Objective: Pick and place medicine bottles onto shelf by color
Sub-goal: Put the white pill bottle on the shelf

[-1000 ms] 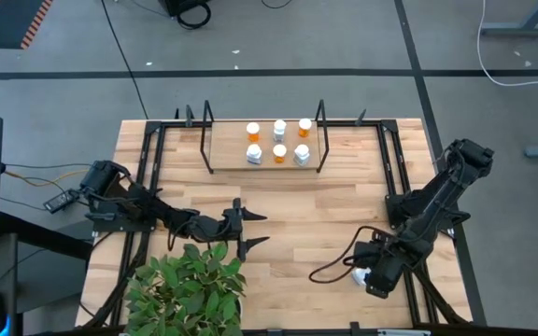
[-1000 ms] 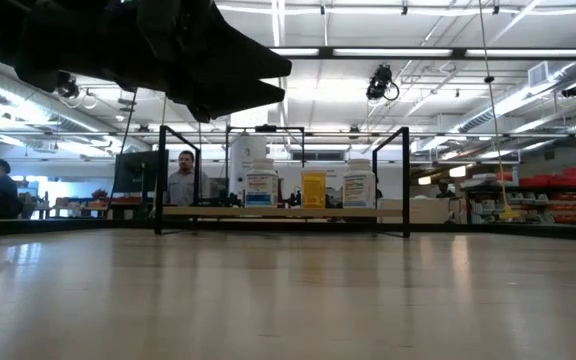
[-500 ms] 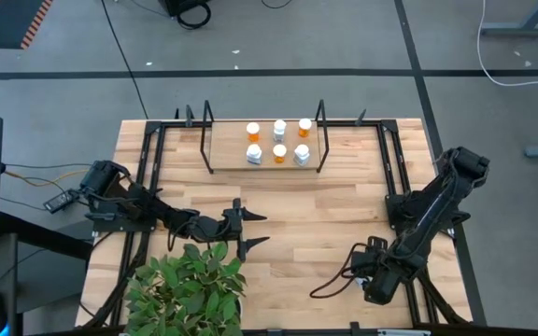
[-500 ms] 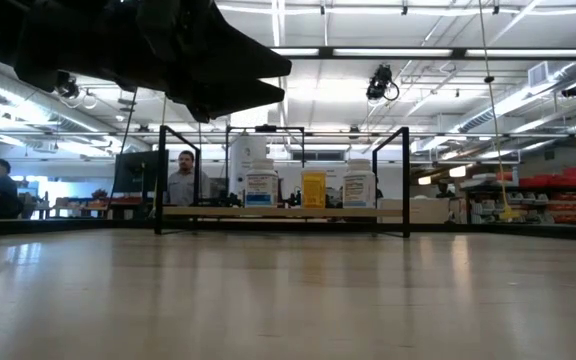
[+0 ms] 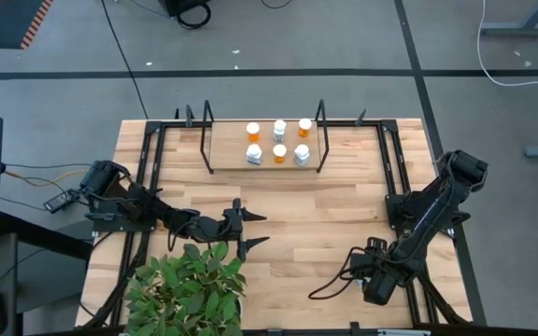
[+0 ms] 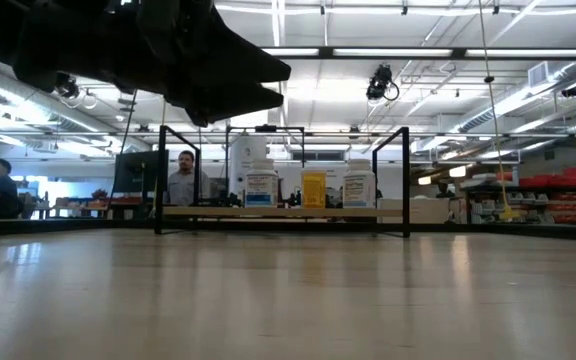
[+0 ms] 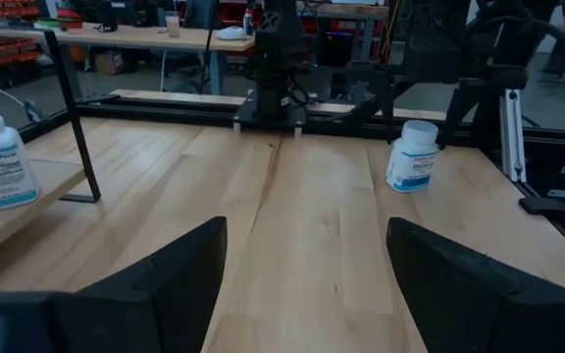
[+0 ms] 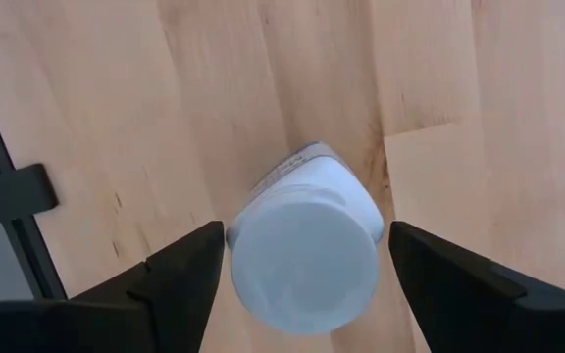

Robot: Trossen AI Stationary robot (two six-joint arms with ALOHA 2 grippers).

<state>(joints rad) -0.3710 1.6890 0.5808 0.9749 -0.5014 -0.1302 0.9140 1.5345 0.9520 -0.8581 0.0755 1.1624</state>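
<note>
Right fingers (image 8: pixel 199 279) spread, white bottle (image 8: pixel 305 250) upright between them

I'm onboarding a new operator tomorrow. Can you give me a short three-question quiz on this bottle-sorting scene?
1. True or false: the right gripper has already closed on the white bottle on the table.
2. How many medicine bottles stand on the shelf in the high view?
3. Multiple choice: where is the left gripper? A) over the shelf B) above the tabletop beside the plant, open and empty C) gripping an orange bottle

Key
1. False: its fingers stand open on either side of the bottle's cap.
2. Six: three orange, three white.
3. B
</note>
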